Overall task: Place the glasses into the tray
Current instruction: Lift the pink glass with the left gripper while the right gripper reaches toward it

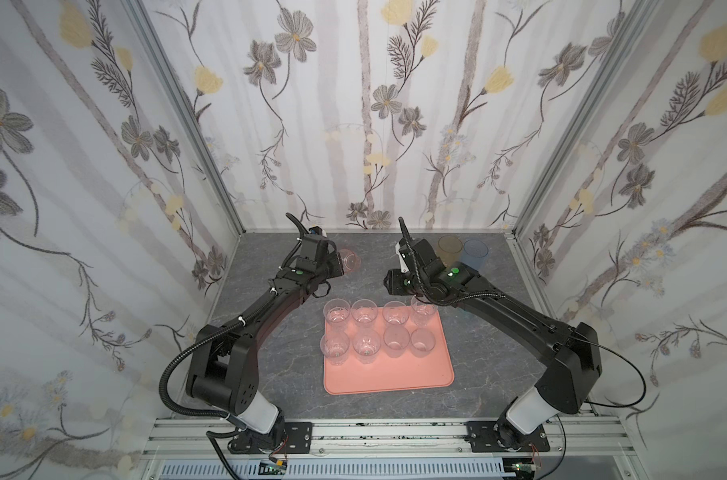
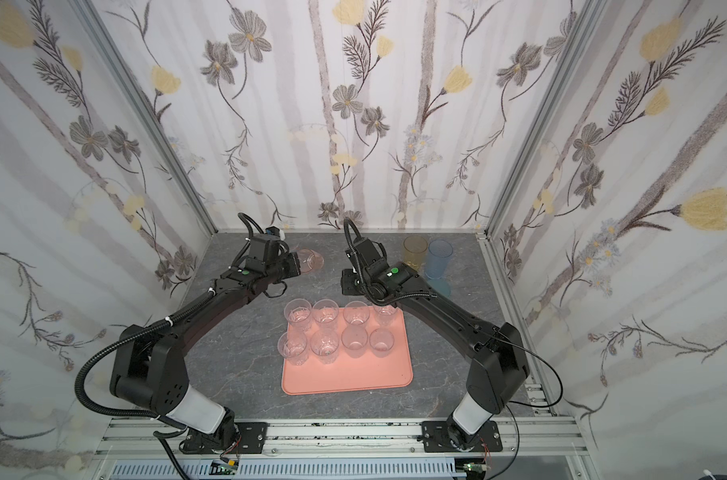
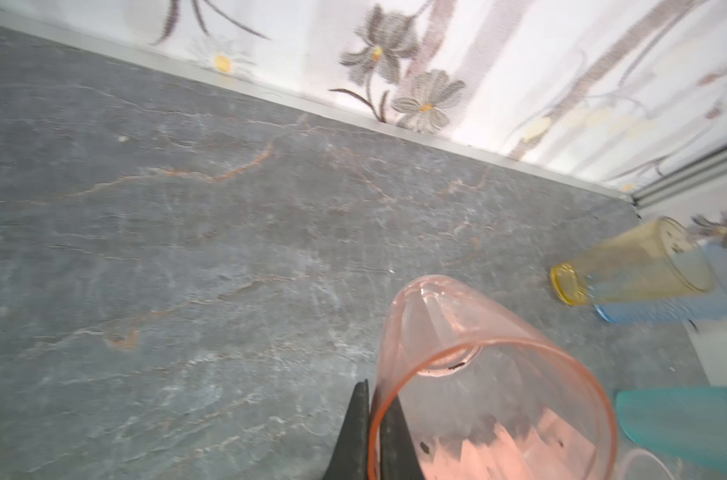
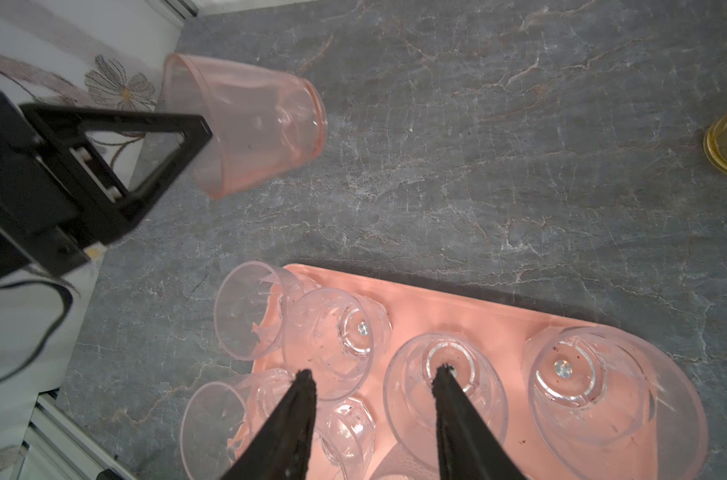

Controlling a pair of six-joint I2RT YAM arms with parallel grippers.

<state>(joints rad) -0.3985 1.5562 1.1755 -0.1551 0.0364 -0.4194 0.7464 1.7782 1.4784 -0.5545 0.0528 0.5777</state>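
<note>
- In both top views, the tray (image 1: 388, 376) is lying mid-table (image 1: 289, 374), carrying eight clear glasses (image 1: 366, 313) in two rows of four on its far half.
- The pink glass (image 1: 350, 259) is tilting at the tip of the left arm, off the tray toward the far left. The amber glass (image 1: 449, 247) and blue glass (image 1: 476, 253) are standing side by side at the far right.
- In the left wrist view, the left claw (image 3: 372, 424) is gripping the pink glass, pinching its wall at the rim. A teal glass (image 3: 686, 424) is showing near the amber and blue ones.
- In the right wrist view, the right claw (image 4: 374, 376) is hanging open above the clear glasses on the tray, gripping nothing.
</note>
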